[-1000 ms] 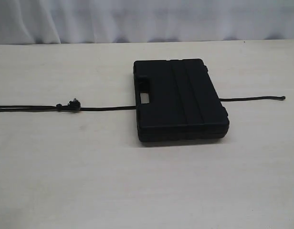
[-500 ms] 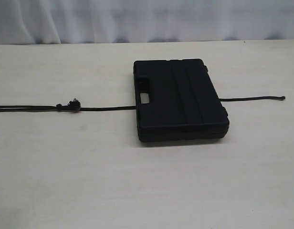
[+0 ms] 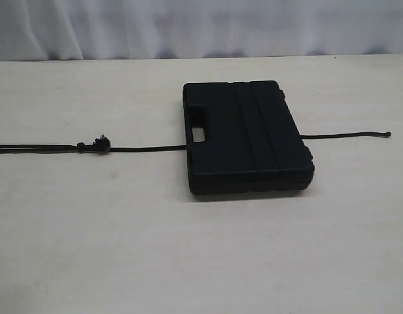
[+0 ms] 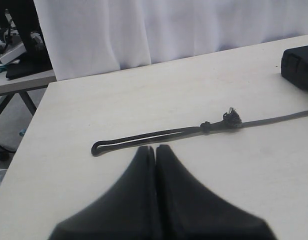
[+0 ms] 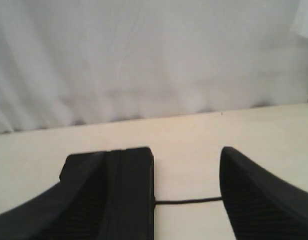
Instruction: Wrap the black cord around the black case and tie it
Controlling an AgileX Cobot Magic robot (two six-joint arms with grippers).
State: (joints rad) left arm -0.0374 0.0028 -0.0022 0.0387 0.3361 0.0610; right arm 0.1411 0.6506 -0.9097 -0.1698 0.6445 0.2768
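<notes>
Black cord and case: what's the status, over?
Left hand shut, empty. Right hand open. Black cord flat under black case, unwrapped. Nothing in the way.

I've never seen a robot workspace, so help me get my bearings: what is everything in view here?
black case: one, black, flat at mid-table.
black cord: one, black, on the table, showing either side of the case.
knot: one, black, on the cord left of the case.
table: one, pale wood-look.
curtain: one, white, behind the table.
left gripper: one, black, shut, near the cord's looped end.
right gripper: one, black, open, high above the table.
</notes>
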